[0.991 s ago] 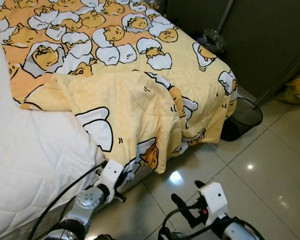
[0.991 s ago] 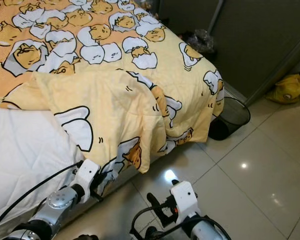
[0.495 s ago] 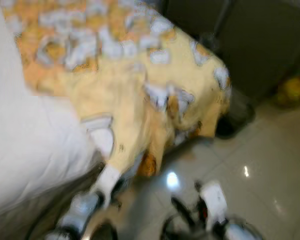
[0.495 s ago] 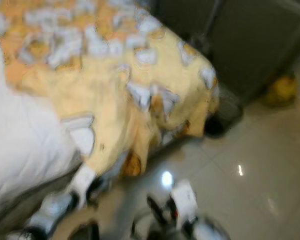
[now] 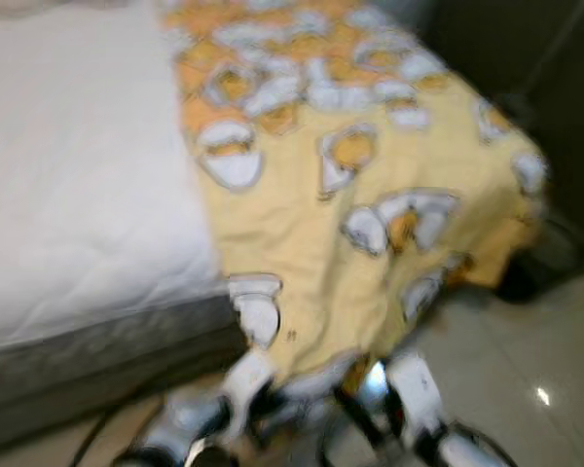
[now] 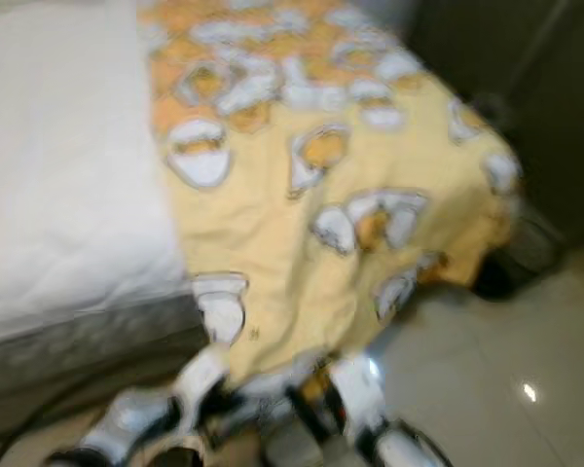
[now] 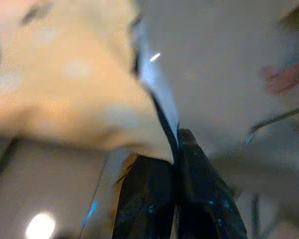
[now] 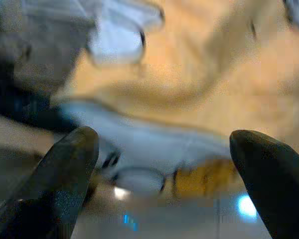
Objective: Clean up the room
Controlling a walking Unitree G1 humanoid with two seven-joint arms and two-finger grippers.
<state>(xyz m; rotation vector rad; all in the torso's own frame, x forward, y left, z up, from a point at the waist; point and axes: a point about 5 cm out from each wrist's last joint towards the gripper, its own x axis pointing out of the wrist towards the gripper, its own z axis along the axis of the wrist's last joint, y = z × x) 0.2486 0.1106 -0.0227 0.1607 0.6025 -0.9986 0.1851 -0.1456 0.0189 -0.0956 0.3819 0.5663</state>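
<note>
The left gripper (image 7: 174,149) has its two black fingers pressed together on the hem of the yellow blanket (image 5: 370,224), pinching the cloth where its pale edge meets the fingertips. In the head views, which are blurred, this gripper sits low at the foot of the bed (image 5: 78,195), right under the hanging edge of the blanket; holding the hem is likely a way to lift or draw the cover straight.

The right gripper (image 8: 164,164) is spread wide, its fingers well apart with nothing between them, pointed at the same drooping hem just ahead. Its position suggests it is readying to take a second hold beside the left one.

The blanket, printed with white and orange cartoon shapes, covers the right part of the bed and spills over the corner toward the glossy tiled floor (image 5: 545,389). The bare white quilted mattress shows on the left. A black mesh wastebasket stands on the floor by the bed's far corner.
</note>
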